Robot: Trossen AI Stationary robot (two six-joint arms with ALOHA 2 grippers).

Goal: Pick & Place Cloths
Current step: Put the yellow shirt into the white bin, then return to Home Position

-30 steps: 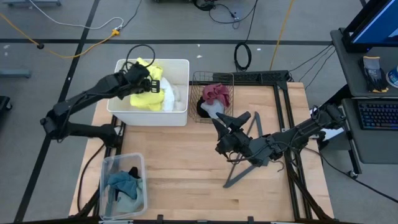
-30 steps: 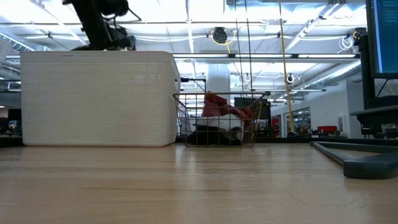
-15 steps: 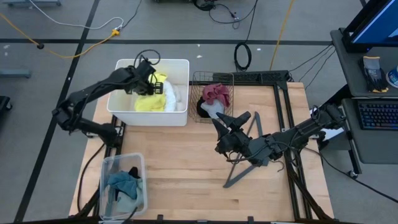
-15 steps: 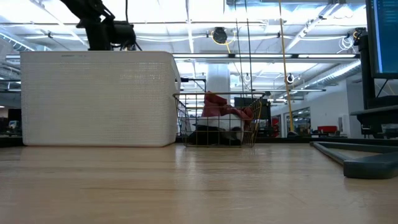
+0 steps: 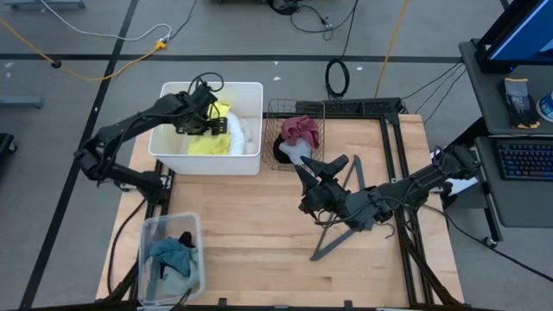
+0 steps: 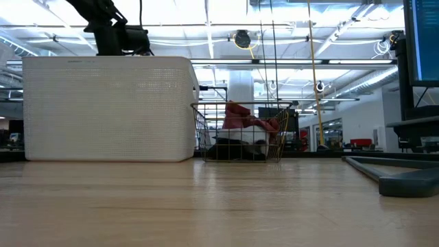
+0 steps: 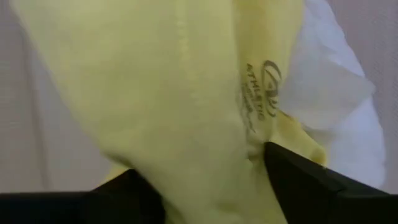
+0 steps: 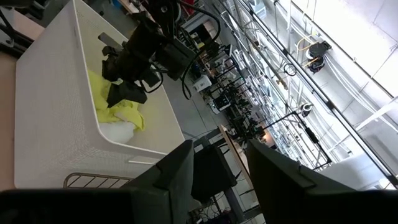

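Note:
A yellow cloth (image 5: 207, 142) lies in the white bin (image 5: 252, 88) at the far left, beside a white cloth (image 5: 243, 134). My left gripper (image 5: 210, 121) stands over them inside the bin, open, with the yellow cloth (image 7: 155, 81) between its fingers. The white cloth (image 7: 329, 81) shows behind. A maroon cloth (image 5: 301, 130) rests on top of the pile in the wire basket (image 5: 295, 104). A blue-teal cloth (image 5: 173, 255) lies in the clear box (image 5: 145, 226) at the near left. My right gripper (image 5: 320, 166) hovers open over mid-table with nothing in it. My left gripper has a bunched fold of the yellow cloth (image 7: 205, 183) between its parted fingers, which come from above, slanting down into the bin. The cloth lies against the inner side of each finger (image 7: 292, 171). Whether it still hangs from them or rests on the pile, I cannot tell.
A dark grey hanger (image 5: 324, 242) lies flat on the table under the right arm and shows at the right in the low view (image 6: 408, 184). The bin's tall wall (image 6: 110, 110) and the wire basket (image 6: 240, 140) stand side by side at the far edge.
My left gripper has sunk into the white bin and shifted a little toward the table's right, tipping further downward. The yellow cloth, spread wide a second ago, has gone down with it and now sits lower and more gathered in the bin.

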